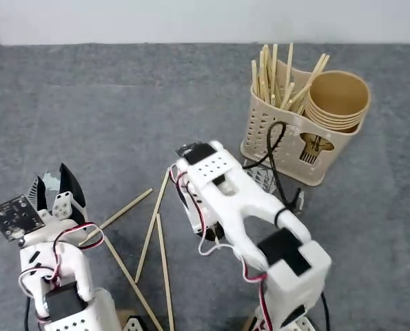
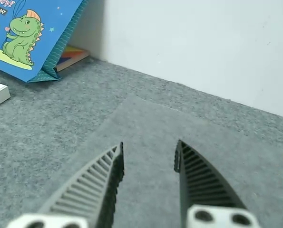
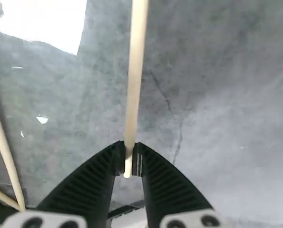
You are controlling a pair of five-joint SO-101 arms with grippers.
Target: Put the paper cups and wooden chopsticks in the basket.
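- Print: a blue bag (image 2: pixel 36 33) with a green cartoon dinosaur leans against the wall (image 2: pixel 203 47). Its lettering is cut off by the frame edge. The basket (image 1: pixel 287 148) has a dark motif on its front wall, with no wording legible.
- Surface and room: a grey felt-like mat (image 1: pixel 122 103) covers the table, with the plain white wall behind. A flat coloured item lies under the bag's edge; what it is cannot be told.
- Task items: a stack of paper cups (image 1: pixel 339 100) sits in one end of the basket. A bundle of chopsticks (image 1: pixel 273 72) stands upright in the other end. Several loose chopsticks (image 1: pixel 165 276) lie on the mat between the two arms, some crossing.
- Left arm: it stands at the near left of the table. The left gripper (image 1: pixel 53 178) is raised above the mat, its jaws partly open with nothing between them.
- Right arm: it is mid-table, folded forward, with the wrist turned down towards the mat and near the basket. A black cable (image 1: pixel 277 152) from it crosses the basket's front.
- The right gripper (image 3: pixel 128 147) has its jaws closed on the end of a single chopstick (image 3: pixel 136 71). Whether that stick is clear of the mat cannot be told.
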